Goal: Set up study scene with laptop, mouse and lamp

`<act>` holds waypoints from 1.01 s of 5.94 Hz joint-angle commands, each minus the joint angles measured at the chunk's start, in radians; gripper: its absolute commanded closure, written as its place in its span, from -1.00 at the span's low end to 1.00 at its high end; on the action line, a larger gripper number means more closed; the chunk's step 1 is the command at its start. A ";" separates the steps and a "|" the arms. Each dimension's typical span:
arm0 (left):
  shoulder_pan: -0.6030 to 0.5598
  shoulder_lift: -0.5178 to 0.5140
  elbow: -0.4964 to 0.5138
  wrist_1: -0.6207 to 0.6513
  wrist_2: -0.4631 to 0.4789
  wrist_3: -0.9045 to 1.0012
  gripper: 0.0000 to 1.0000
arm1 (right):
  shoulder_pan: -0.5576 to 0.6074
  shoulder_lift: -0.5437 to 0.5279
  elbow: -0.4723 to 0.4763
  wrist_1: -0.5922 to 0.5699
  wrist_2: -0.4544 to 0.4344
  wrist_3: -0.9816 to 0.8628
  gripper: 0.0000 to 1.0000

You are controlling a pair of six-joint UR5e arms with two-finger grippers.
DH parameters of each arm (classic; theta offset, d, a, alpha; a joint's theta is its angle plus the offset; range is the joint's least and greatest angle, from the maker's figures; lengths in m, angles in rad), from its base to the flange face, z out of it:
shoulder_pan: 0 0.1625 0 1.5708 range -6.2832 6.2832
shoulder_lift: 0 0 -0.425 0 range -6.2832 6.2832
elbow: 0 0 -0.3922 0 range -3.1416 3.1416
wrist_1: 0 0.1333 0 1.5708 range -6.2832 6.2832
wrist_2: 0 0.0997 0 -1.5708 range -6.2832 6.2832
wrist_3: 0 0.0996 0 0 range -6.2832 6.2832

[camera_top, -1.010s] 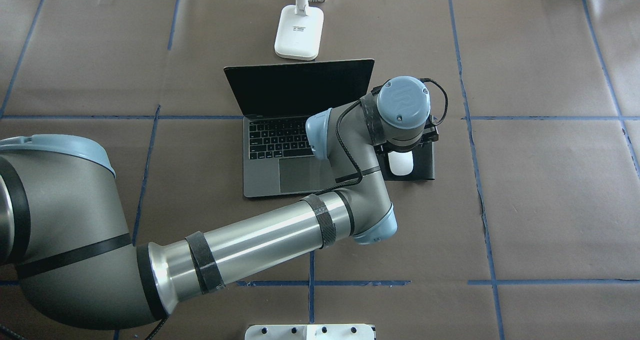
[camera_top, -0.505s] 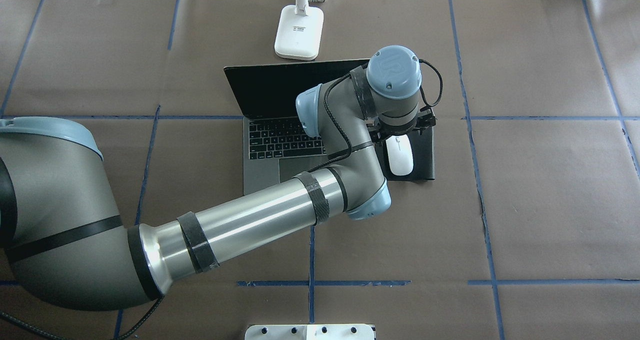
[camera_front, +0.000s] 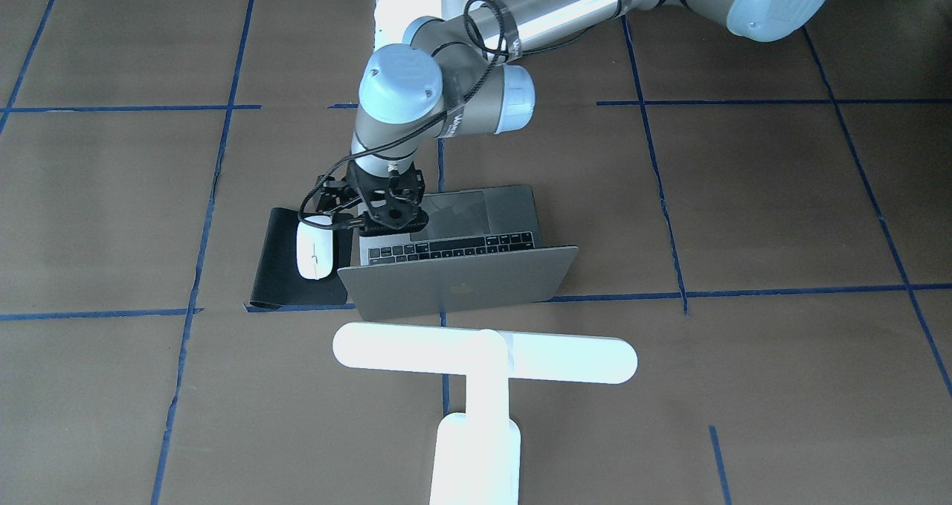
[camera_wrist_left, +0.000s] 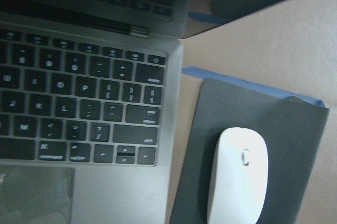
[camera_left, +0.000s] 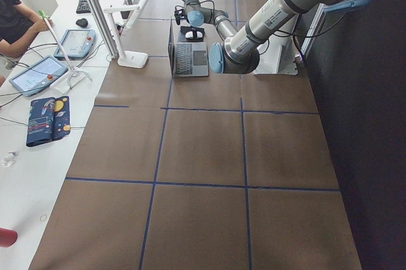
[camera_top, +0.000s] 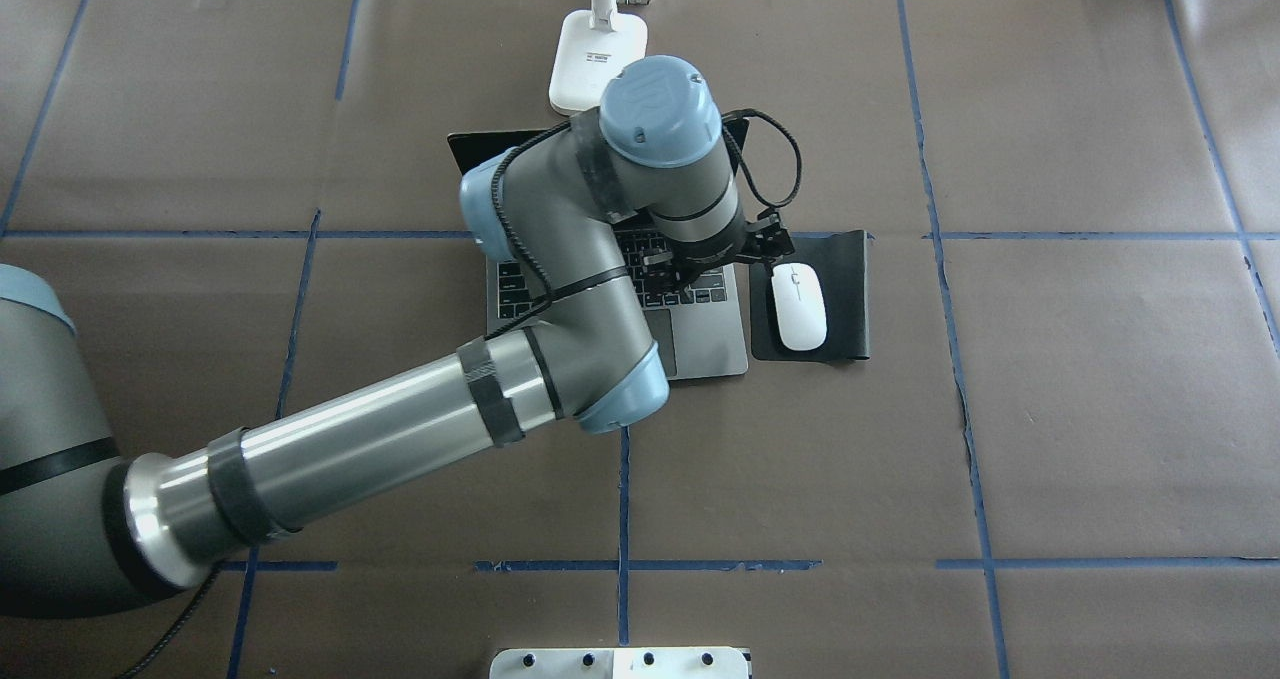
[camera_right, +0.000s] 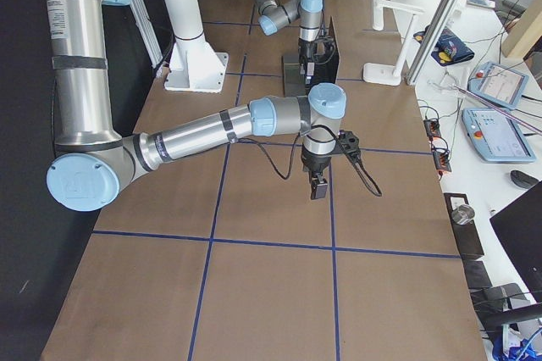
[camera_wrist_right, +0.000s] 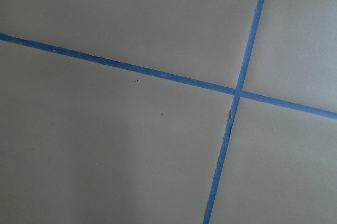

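Sliding off the black mat [camera_top: 850, 294], the left gripper [camera_front: 390, 216] now hangs over the keys of the laptop [camera_front: 461, 285], at the end near the mat; a second ago it was above the mouse [camera_top: 802, 306], and the mouse has stayed put. Closest to the robot, a white block with bolt holes [camera_top: 620, 662] sits at the edge of the table [camera_top: 1100, 409], in front of the laptop; next comes the laptop, open, with its dark screen standing up; the left gripper is above its keys, and I cannot tell if its jaws are open or closed; the mouse lies flat on the mat, just beside the laptop on the robot's right; the right gripper [camera_right: 318, 187] hangs well off to that same side of the laptop, over blue tape lines [camera_wrist_right: 237, 92], and I cannot tell how its jaws stand; farthest, behind the laptop's screen, stands the white lamp [camera_front: 483, 352], its long bar running the same way as the screen.
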 commanded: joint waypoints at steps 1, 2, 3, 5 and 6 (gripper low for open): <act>-0.055 0.226 -0.272 0.066 -0.054 0.042 -1.00 | 0.001 -0.006 0.000 0.002 -0.001 -0.007 -1.00; -0.063 0.362 -0.409 0.092 -0.054 0.103 -1.00 | 0.001 -0.006 0.000 0.002 -0.001 0.002 -1.00; -0.092 0.455 -0.546 0.164 -0.054 0.149 -1.00 | 0.001 -0.005 -0.003 0.002 -0.001 0.002 -1.00; -0.164 0.598 -0.782 0.415 -0.054 0.374 -1.00 | 0.011 -0.046 -0.004 0.000 0.005 0.003 -1.00; -0.213 0.677 -0.900 0.550 -0.054 0.522 -1.00 | 0.031 -0.087 -0.004 0.002 0.008 0.002 -1.00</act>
